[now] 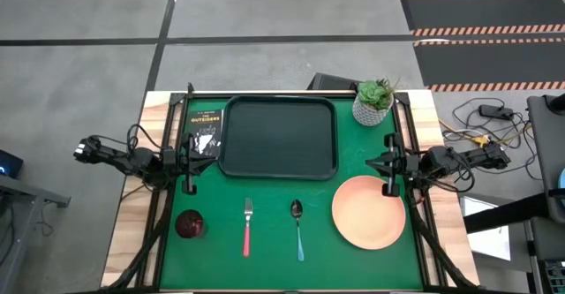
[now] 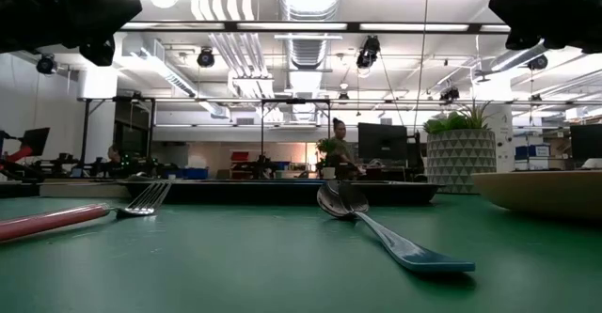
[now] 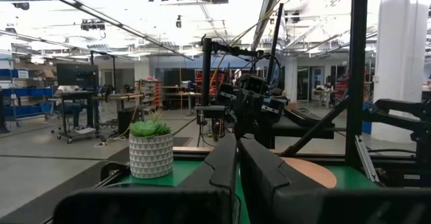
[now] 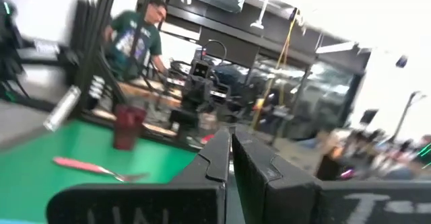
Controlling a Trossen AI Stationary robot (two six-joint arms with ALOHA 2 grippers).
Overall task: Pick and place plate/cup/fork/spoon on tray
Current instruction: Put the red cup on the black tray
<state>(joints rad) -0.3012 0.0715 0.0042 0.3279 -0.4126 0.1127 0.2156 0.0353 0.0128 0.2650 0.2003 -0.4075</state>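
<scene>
Closest to the low camera: spoon, silver bowl, light blue handle, flat on the green mat beside fork with its silver tines and pink-red handle. Left of the fork, near the mat's front left corner: cup, small, dark red, upright. Right of the spoon: plate, wide, round, peach-orange with a paler rim. Behind the cutlery, at the mat's far middle: tray, dark green-black, rounded corners, raised rim, bare inside.

Left gripper above the mat's left edge, beside the tray, fingers pressed together, holding nothing. Right gripper above the right edge, just over the plate's far rim, fingers likewise pressed together and bare.

Black book with a yellow title, touching or just beside the tray's left rim. White patterned pot with a green plant at the far right corner. Pale wooden table under the mat. Beyond: grey floor, striped hazard mats, open workshop with ceiling ducts and desks, a person in a dark green shirt.
</scene>
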